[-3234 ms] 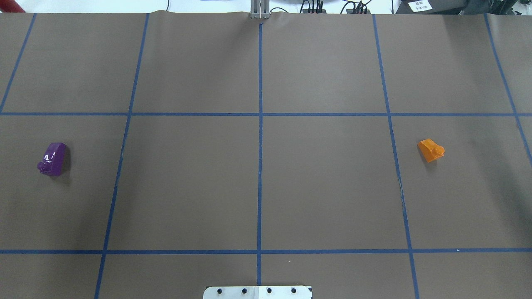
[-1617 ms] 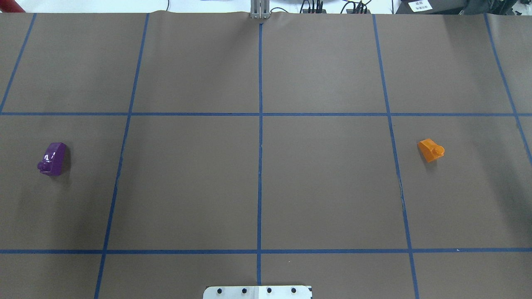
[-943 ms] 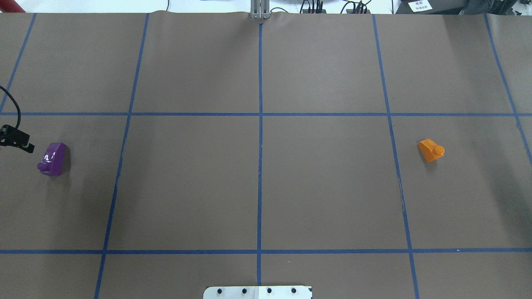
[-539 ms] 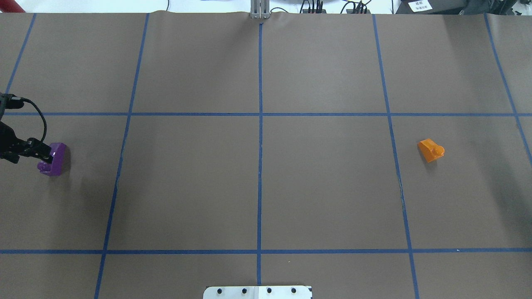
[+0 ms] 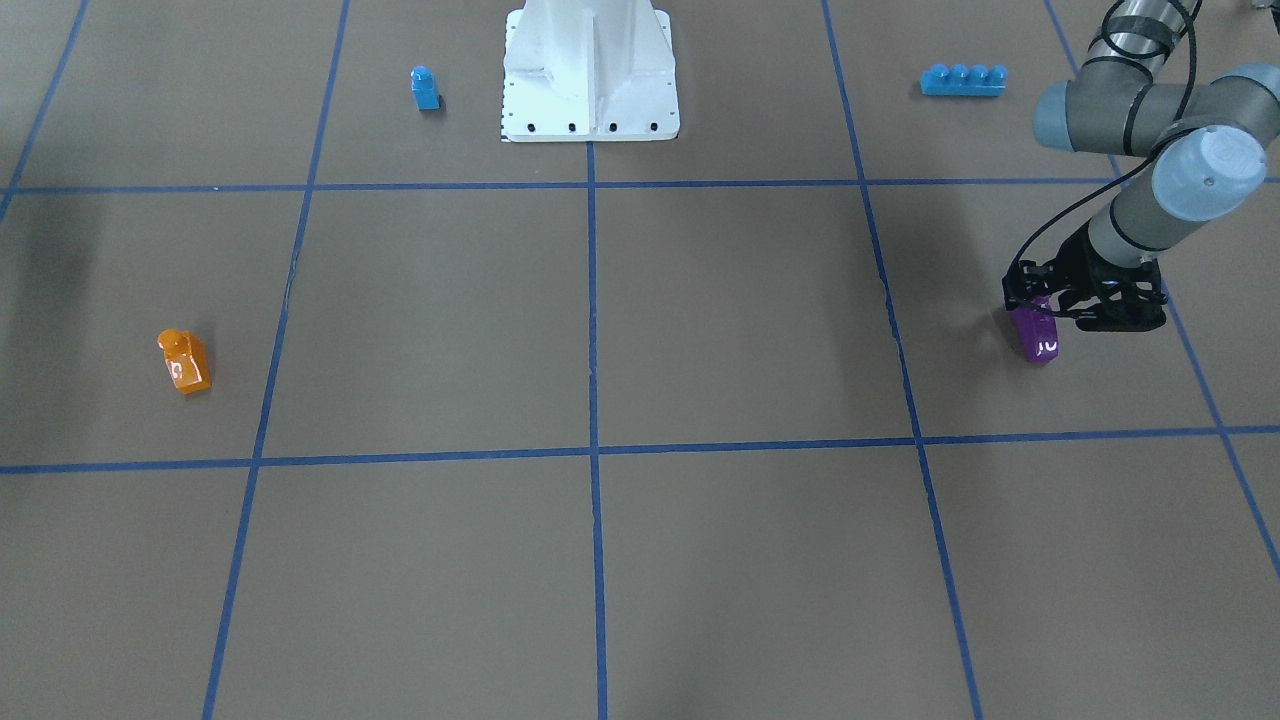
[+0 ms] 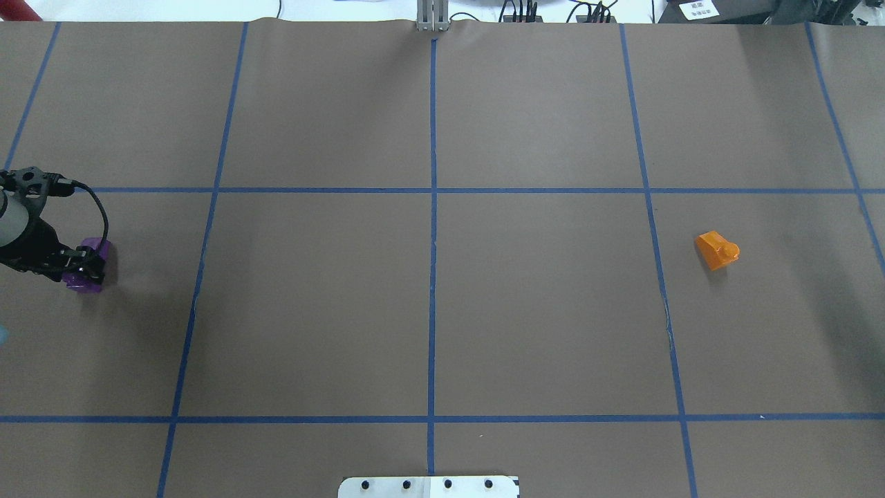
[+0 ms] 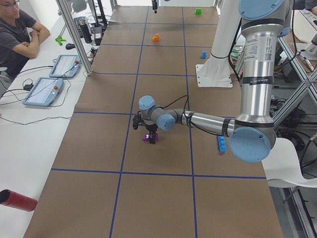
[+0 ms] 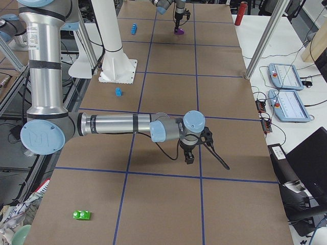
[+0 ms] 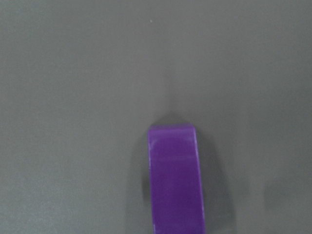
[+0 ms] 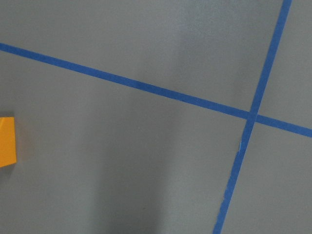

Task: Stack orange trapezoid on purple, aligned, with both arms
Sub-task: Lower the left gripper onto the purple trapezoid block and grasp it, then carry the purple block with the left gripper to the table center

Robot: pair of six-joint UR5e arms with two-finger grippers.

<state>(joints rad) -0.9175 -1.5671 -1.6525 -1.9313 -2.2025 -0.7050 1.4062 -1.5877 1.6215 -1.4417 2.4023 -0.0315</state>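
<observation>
Left gripper [image 5: 1040, 302] now down over purple [image 5: 1037, 338], absent moments ago; jaw gap: cannot tell. Orange trapezoid [image 6: 717, 250] unmoved; right gripper [image 8: 189, 155] near it, opening: cannot tell. Purple pickup starting

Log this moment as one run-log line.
phase: reach | left gripper: at purple brick, grip unclear | right gripper: away from orange brick, state unclear | stack: not started

Place: a robotics lab, where I work.
Mount: my left arm [image 7: 255, 74] and right arm [image 8: 48, 66] on a white pedestal [image 5: 590, 70].
Table [image 6: 311, 311]: brown sheet, blue tape grid [image 6: 432, 277].
Bench [image 7: 29, 134]: teach pendants [image 7: 43, 91], a seated operator [image 7: 17, 29].
</observation>
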